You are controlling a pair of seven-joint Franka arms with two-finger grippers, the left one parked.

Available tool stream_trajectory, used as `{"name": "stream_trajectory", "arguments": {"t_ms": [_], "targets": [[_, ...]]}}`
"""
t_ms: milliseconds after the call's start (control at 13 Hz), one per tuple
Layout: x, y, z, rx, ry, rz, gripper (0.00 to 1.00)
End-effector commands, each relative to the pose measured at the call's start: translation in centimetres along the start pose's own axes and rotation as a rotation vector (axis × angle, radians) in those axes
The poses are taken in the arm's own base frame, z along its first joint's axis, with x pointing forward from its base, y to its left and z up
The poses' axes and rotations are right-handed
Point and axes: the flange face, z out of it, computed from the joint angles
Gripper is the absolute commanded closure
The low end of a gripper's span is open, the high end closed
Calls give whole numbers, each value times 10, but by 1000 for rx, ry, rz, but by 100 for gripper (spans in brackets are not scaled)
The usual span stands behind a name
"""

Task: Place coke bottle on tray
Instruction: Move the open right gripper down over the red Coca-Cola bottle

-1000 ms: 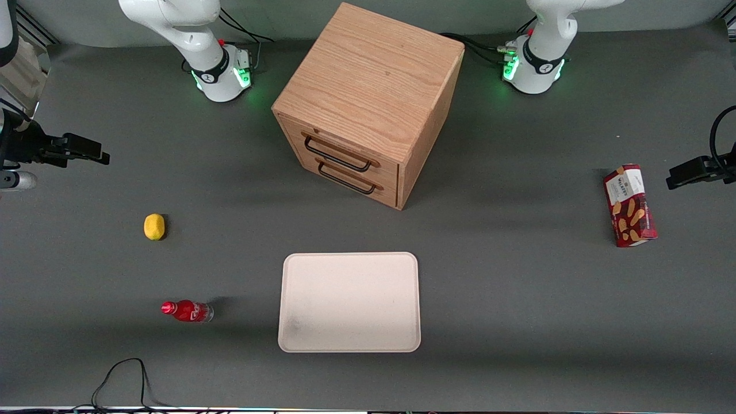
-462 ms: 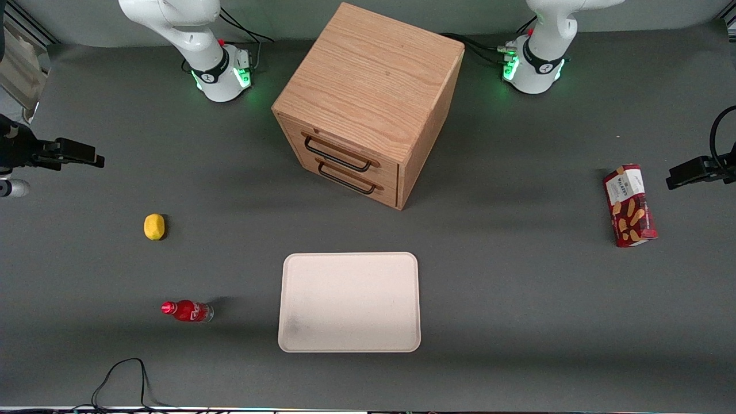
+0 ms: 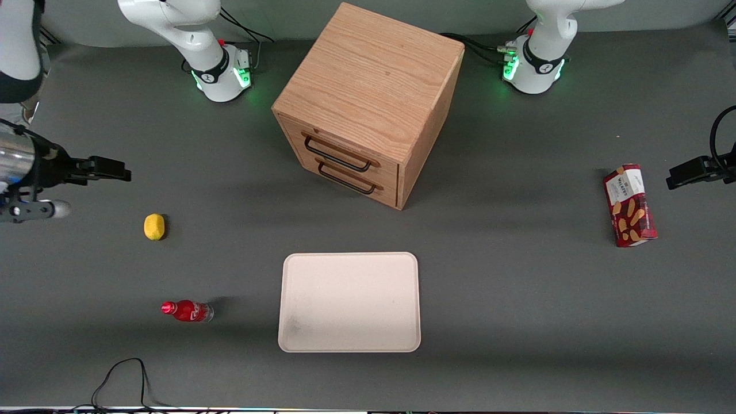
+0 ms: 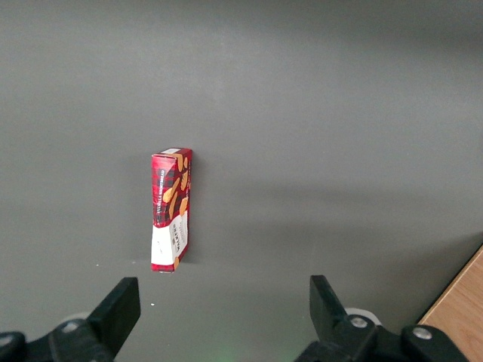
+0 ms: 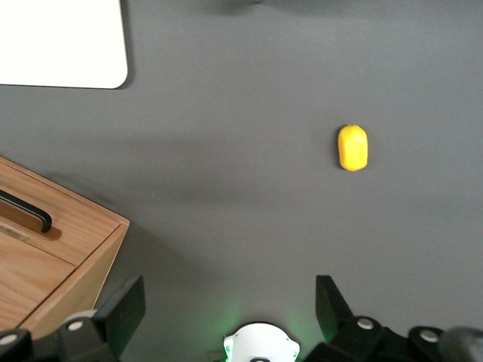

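The coke bottle [image 3: 187, 311], small and red with a red cap, lies on its side on the grey table, beside the tray toward the working arm's end. It does not show in the right wrist view. The tray [image 3: 349, 301], cream-white with a low rim, lies flat near the front camera with nothing on it; one corner of the tray [image 5: 60, 41] shows from the wrist. My gripper [image 3: 115, 171] hangs open above the table at the working arm's end, farther from the camera than the bottle and well apart from it. The open gripper [image 5: 226, 302] holds nothing.
A yellow lemon [image 3: 154, 226] lies between the gripper and the bottle; the lemon [image 5: 352, 147] also shows from the wrist. A wooden drawer cabinet [image 3: 368, 103] stands mid-table, farther from the camera than the tray. A red snack box [image 3: 629, 205] lies toward the parked arm's end. A black cable [image 3: 123, 374] loops at the near edge.
My gripper has swung inward over the table and a little nearer the front camera, closer to the lemon. Bottle, tray and lemon have not moved.
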Motion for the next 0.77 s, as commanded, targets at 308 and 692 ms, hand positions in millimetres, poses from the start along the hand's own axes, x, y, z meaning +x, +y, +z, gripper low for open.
{"name": "stream_trajectory", "arguments": {"t_ms": [308,692], "targets": [[74,3,17,-34,36,25,0],[128,16,46,-82,145,32,0]]}}
